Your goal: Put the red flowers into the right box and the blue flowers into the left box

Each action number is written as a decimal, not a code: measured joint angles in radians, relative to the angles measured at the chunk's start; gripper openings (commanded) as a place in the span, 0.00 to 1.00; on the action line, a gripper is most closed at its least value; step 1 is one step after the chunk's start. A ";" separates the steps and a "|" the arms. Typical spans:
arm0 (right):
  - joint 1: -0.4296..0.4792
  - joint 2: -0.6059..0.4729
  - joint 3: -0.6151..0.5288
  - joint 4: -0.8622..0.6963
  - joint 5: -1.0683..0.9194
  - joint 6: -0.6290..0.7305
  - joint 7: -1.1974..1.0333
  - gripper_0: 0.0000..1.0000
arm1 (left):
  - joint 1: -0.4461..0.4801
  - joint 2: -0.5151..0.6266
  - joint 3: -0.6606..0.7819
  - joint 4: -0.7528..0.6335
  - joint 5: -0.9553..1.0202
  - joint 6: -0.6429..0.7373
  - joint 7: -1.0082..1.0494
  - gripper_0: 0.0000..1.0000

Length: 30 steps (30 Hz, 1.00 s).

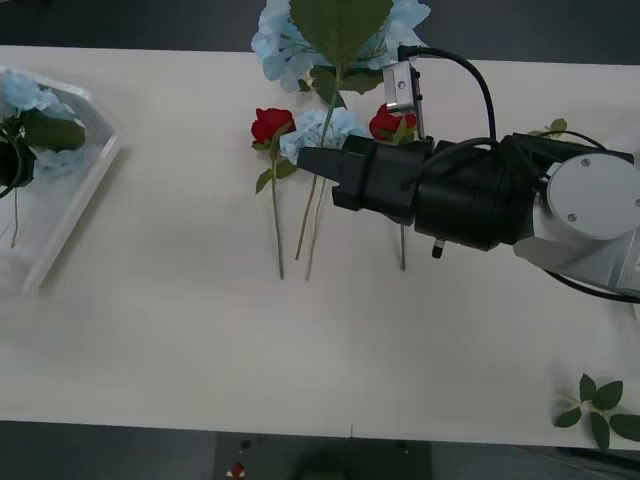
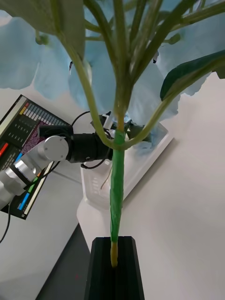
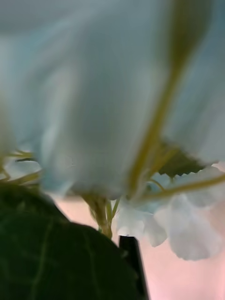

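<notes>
Right pincer (image 2: 114,260) clamps a blue flower (image 1: 340,30) by its stem, raised mid-table. Left box (image 1: 70,190) lies far to its left, my carry direction. Left pincer (image 1: 12,165) over that box; grip unreadable.

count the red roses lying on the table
2. One red rose lies at the table's middle near the far edge; the other red rose is right of it, beside the right arm, which may hide more.
</notes>
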 measured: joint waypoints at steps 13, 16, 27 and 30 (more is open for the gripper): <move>0.000 0.000 0.000 0.000 0.000 0.000 0.000 0.00 | -0.001 0.001 0.000 0.000 -0.003 0.011 0.000 1.00; 0.000 0.000 0.000 0.000 0.000 0.000 0.000 0.00 | -0.020 0.013 0.000 0.000 0.009 0.132 -0.007 1.00; 0.000 0.000 0.000 0.000 0.000 0.000 0.000 0.00 | -0.069 0.161 0.128 0.000 0.274 0.504 -0.242 1.00; 0.000 0.000 0.000 0.000 0.000 0.000 0.000 0.00 | -0.077 0.212 0.113 0.000 0.334 0.562 -0.251 1.00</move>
